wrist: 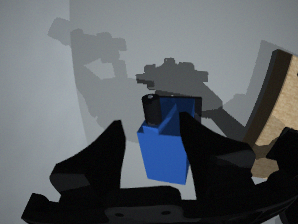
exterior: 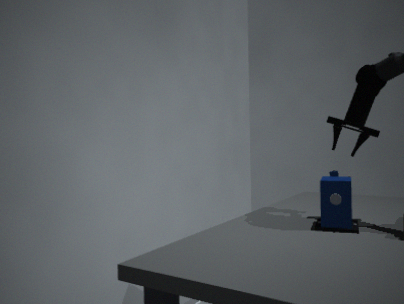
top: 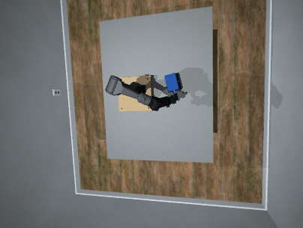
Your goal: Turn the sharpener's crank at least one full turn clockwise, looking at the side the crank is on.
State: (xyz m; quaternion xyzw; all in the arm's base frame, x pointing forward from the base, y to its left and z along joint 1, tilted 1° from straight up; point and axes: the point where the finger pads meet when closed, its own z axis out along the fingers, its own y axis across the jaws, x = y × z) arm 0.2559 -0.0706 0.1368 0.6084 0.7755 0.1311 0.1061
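Observation:
The blue box-shaped sharpener (exterior: 335, 201) stands upright on a dark base on the grey table, with a grey round hole on its near face and a small blue knob (exterior: 333, 173) on top. It also shows from above in the top view (top: 172, 82) and in the wrist view (wrist: 166, 145). My gripper (exterior: 346, 147) is open and empty. It hangs well above the sharpener, a little to its right, fingers pointing down. In the wrist view the sharpener lies below, between my two dark fingers. I cannot make out the crank's shape.
A tan wooden plate (top: 136, 94) under the arm's base lies on the grey table top (top: 157, 86). Its edge shows at the right of the wrist view (wrist: 273, 106). The table's front edge (exterior: 200, 285) is near the camera; grey walls stand behind.

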